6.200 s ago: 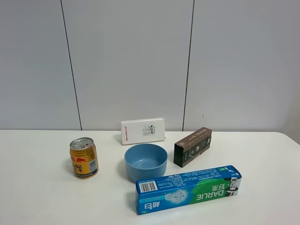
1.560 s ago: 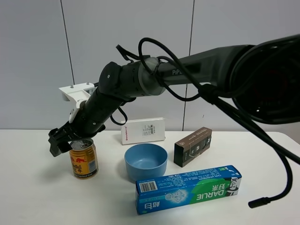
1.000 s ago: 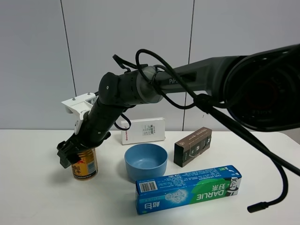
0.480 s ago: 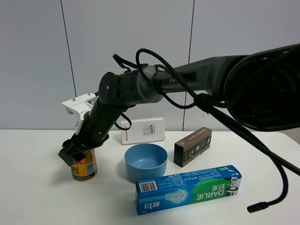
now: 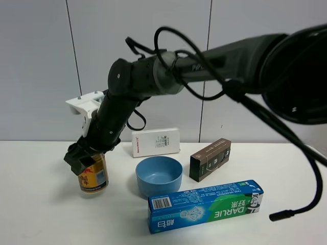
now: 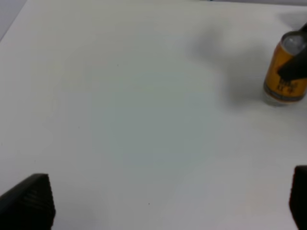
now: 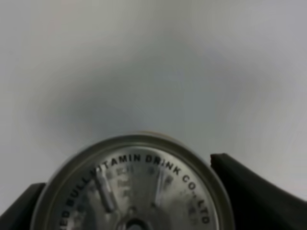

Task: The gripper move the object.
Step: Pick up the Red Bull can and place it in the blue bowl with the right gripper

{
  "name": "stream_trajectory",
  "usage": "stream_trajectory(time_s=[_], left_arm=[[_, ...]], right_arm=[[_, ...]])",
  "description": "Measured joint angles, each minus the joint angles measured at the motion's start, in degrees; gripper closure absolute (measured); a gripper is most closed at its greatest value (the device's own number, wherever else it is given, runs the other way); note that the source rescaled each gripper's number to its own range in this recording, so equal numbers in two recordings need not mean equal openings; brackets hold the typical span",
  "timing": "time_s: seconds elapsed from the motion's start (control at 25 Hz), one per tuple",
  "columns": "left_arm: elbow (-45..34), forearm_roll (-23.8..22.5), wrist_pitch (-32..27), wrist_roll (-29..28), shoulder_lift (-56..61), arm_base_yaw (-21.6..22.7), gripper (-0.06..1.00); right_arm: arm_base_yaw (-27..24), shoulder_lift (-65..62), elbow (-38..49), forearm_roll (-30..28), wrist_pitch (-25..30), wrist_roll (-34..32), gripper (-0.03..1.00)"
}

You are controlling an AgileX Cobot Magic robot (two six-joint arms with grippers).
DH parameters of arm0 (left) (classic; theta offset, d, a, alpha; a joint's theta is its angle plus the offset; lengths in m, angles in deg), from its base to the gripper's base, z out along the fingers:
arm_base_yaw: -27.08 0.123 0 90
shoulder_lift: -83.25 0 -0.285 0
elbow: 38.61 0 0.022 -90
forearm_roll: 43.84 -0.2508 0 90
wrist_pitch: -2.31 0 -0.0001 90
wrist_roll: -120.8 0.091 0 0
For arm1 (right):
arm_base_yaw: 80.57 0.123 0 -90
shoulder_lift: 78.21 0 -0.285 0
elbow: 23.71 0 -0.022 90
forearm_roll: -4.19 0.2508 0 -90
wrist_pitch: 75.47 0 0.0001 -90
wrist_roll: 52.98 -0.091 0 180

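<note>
The gold-yellow drink can (image 5: 94, 176) with a red bull logo is at the left of the white table (image 5: 36, 214). My right arm reaches across from the right, and its black gripper (image 5: 82, 158) is shut around the can's upper part. The can is tilted a little and its base seems just off the table. The right wrist view shows the silver pull-tab top (image 7: 139, 167) between the two black fingers (image 7: 249, 191). The left wrist view shows the can (image 6: 283, 79) far off and the left gripper (image 6: 168, 179) open, empty, well above bare table.
A blue bowl (image 5: 159, 175) stands right of the can. A white box (image 5: 156, 142) is behind it and a dark brown box (image 5: 210, 159) to its right. A blue-green toothpaste box (image 5: 205, 205) lies in front. A loose black cable end (image 5: 278, 216) hangs at front right.
The right gripper came down over the can and shut on it. Since half a second ago the arm has risen a little and the can has come up and tilted with it.
</note>
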Motion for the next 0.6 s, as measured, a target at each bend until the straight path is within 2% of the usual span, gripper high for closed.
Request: stream_trajectory(time_s=[0.32,0.52,0.6], left_arm=[[0.0,0.0,0.0,0.0,0.0,0.0,-0.06],[0.0,0.0,0.0,0.0,0.0,0.0,-0.06],[0.0,0.0,0.0,0.0,0.0,0.0,-0.06]], right_arm=[[0.1,-13.9,0.0,-4.5,13.9,-5.3,0.97],[0.1,-19.9,-0.1,-12.5,23.6,-10.7,0.97],[0.1,-20.8,-0.1,-15.7,25.2,-12.5,0.97]])
